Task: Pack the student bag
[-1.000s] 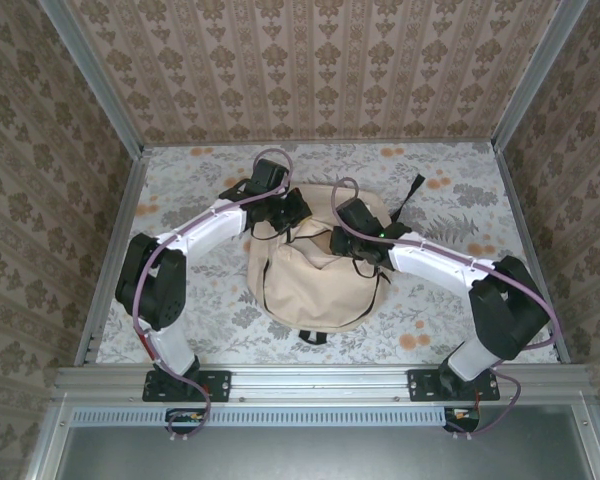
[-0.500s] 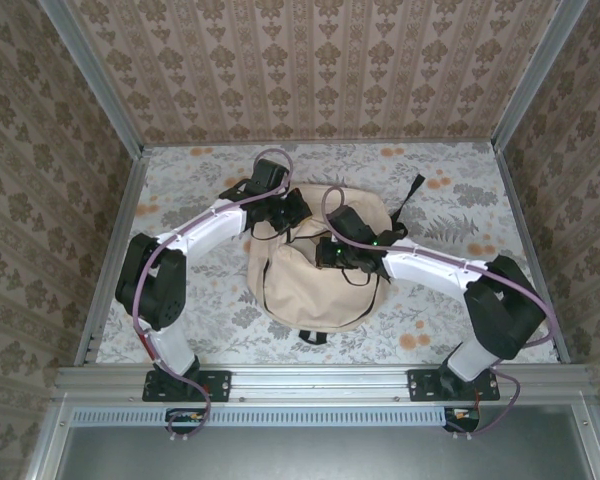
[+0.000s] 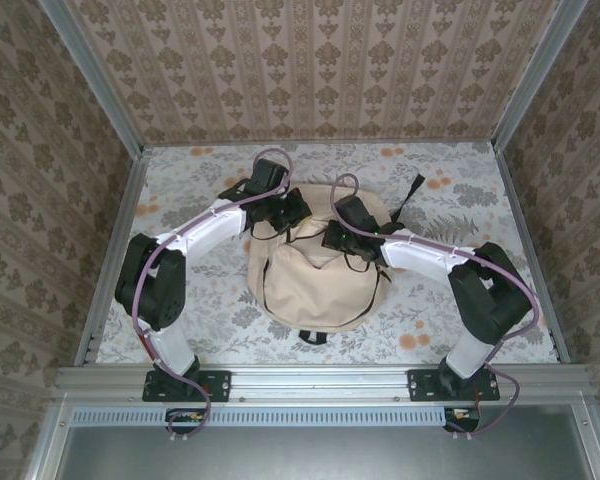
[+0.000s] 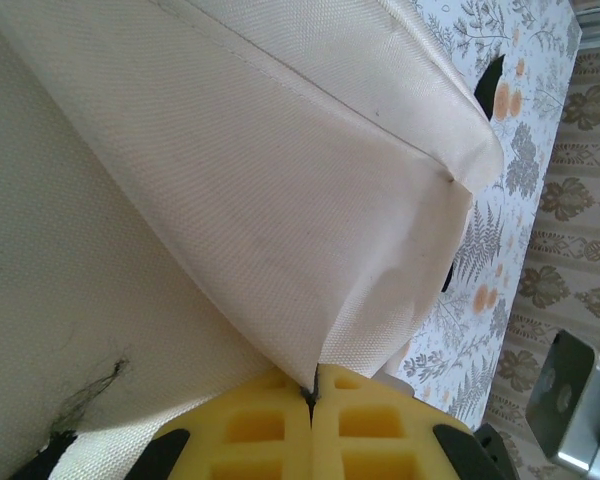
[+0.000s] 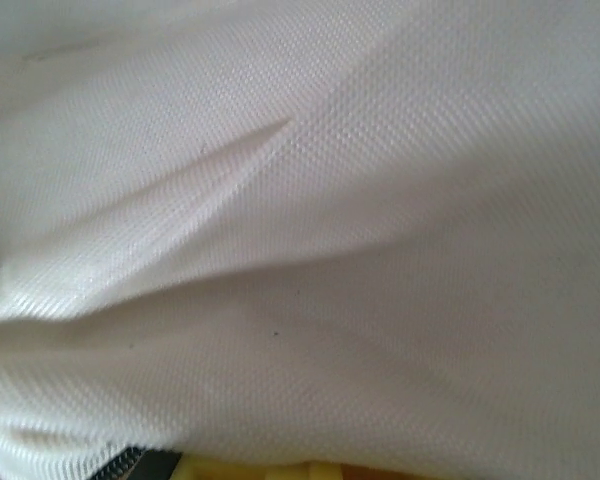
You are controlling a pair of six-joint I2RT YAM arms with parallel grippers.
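The student bag [image 3: 315, 285], a large beige backpack, lies flat in the middle of the floral table, its top toward the far wall. My left gripper [image 3: 292, 208] sits at the bag's top left edge. In the left wrist view its yellow fingers [image 4: 270, 425] are shut on a raised fold of the beige fabric [image 4: 280, 200]. My right gripper [image 3: 330, 238] rests on the upper middle of the bag. In the right wrist view beige cloth [image 5: 330, 250] covers the yellow fingertips [image 5: 280, 470]; it is shut, and whether it pinches cloth is hidden.
A black strap [image 3: 412, 188] trails from the bag's top right onto the table. A black loop [image 3: 313, 337] pokes out at the near edge of the bag. Metal rails [image 3: 115, 250] and wallpapered walls close in the table on three sides.
My right gripper slid left across the bag, then a little toward its top, and the right elbow swung inward. The left gripper has kept its hold on the fold.
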